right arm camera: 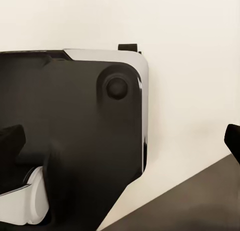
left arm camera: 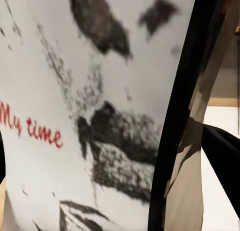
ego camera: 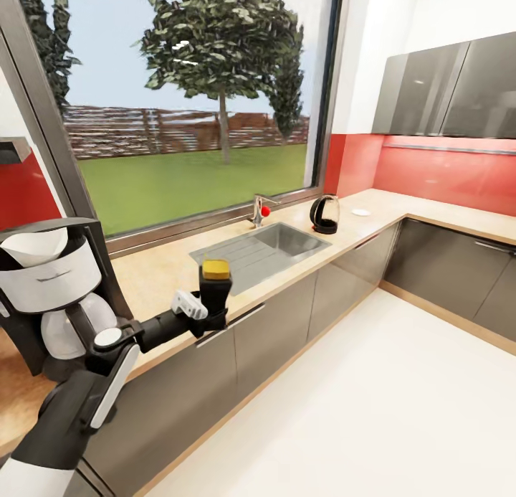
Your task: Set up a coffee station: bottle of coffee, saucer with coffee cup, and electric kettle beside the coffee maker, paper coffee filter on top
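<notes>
My left gripper (ego camera: 203,312) is shut on the bottle of coffee (ego camera: 215,287), a dark bottle with a yellow lid. It holds the bottle upright just above the countertop's (ego camera: 154,271) front edge, to the right of the coffee maker (ego camera: 51,285). Up close in the left wrist view, the bottle's white label (left arm camera: 90,116) reads "My time". A white paper filter (ego camera: 34,244) sits in the coffee maker's top. The black electric kettle (ego camera: 324,214) stands right of the sink, with a white saucer (ego camera: 360,211) just beyond it. My right gripper (right arm camera: 122,141) is open and empty, hanging over the floor beside my own base.
A steel sink (ego camera: 266,248) with a faucet (ego camera: 259,210) lies between the bottle and the kettle. A large window runs behind the counter. Grey wall cabinets (ego camera: 448,92) hang at the right. The white floor (ego camera: 373,411) is wide beside the lower cabinets.
</notes>
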{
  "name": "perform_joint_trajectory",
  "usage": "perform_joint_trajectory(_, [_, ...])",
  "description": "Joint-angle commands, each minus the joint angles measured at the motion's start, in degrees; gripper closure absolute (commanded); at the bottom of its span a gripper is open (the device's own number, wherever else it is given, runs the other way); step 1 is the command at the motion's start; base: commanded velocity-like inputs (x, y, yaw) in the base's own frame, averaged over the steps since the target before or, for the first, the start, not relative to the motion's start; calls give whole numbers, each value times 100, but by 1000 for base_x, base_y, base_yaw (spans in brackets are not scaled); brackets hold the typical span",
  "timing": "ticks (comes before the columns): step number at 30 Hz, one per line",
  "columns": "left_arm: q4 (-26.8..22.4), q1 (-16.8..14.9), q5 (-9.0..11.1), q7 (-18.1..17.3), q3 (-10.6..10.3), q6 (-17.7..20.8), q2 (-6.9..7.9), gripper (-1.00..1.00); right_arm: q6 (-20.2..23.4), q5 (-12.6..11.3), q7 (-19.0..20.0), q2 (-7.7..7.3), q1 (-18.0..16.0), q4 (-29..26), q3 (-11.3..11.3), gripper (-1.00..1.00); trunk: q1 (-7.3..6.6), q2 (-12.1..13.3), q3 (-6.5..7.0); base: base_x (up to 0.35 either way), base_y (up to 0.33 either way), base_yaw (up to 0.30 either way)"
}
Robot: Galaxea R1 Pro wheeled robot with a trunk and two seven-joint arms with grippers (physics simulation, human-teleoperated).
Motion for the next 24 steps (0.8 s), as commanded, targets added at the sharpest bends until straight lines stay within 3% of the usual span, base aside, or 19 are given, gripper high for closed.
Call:
perform_joint_trajectory(1, [-3,1,57,-41,-4,44,4,100,6,45,24,-1,-3,-5,-49,-100,4,-13,-13,0,0,0])
perform_joint_trajectory(7, [1,33,79,-212,5,24,5,100,5,38,32,6,-3,-5,-52,-100,4,-13,-13,0,0,1])
perform_joint_trajectory(10, [5,207,95,-223,7,-25,-1,100,5,38,33,8,-3,-5,-52,-100,4,-13,-13,0,0,122])
perform_joint_trajectory(14, [19,314,102,-227,1,-278,-4,100,5,38,33,8,-3,-7,-52,-100,4,-13,-13,0,0,244])
perform_joint_trajectory(18, [24,636,118,-322,-7,-438,-4,100,5,38,33,8,-3,-6,-52,-100,4,-13,-13,0,0,204])
perform_joint_trajectory(21, [24,911,122,-613,2,-899,-4,100,5,38,33,8,-3,-7,-52,-100,4,-13,-13,0,0,22])
perform_joint_trajectory(24, [24,965,300,-692,2,-1018,-4,100,-3,38,33,8,-3,-7,-52,-100,4,-13,-13,0,0,3])
